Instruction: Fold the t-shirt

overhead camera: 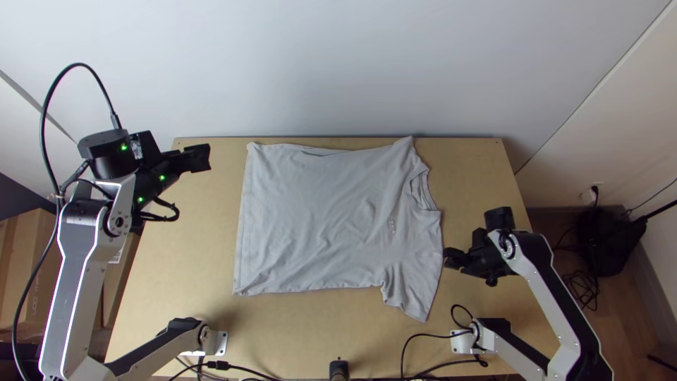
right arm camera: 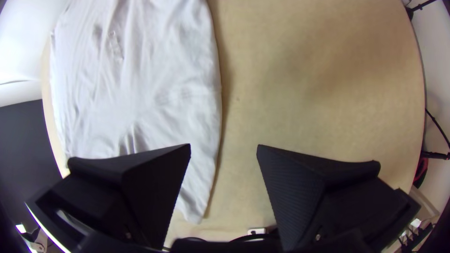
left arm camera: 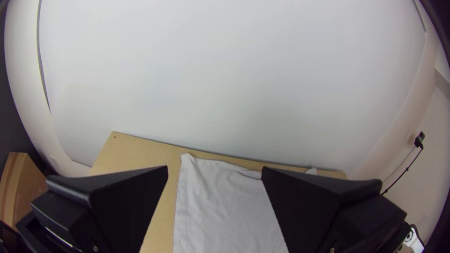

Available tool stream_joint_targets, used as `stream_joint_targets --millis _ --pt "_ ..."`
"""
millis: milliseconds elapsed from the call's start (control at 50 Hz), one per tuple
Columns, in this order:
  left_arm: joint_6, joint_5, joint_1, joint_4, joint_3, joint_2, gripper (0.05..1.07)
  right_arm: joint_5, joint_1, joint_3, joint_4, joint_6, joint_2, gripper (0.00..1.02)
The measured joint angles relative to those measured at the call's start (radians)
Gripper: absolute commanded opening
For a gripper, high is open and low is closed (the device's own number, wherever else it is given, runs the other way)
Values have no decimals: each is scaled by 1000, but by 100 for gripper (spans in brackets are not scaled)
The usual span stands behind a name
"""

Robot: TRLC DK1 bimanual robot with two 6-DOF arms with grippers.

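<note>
Top view, grey t-shirt (overhead camera: 317, 219), small chest print (overhead camera: 392, 225)

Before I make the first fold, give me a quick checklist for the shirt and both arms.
1. T-shirt wholly on the table: ok.
2. Hem fairly straight, toward the left arm: ok.
3. Near sleeve laid out: ok, it points toward the table's near edge.
4. Far sleeve laid out to match: not ok, that side ends in a short corner.
5. Cloth smooth: not ok, wrinkles across the body.
6. Left pincer and right pincer open and empty: ok.
</note>
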Motion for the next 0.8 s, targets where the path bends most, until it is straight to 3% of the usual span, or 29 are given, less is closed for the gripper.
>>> stream_joint_targets --millis 420,640,740,800 --pt "32 0 4 -40 -113 -113 101 0 134 -102 98 79 47 63" --pt "62 0 7 -61 -151 -148 101 0 154 -107 131 95 115 63" --pt "97 0 7 -119 -169 -163 101 1 174 -106 138 100 151 46" --pt "136 0 7 -161 -183 -168 101 1 183 -104 140 101 157 44"
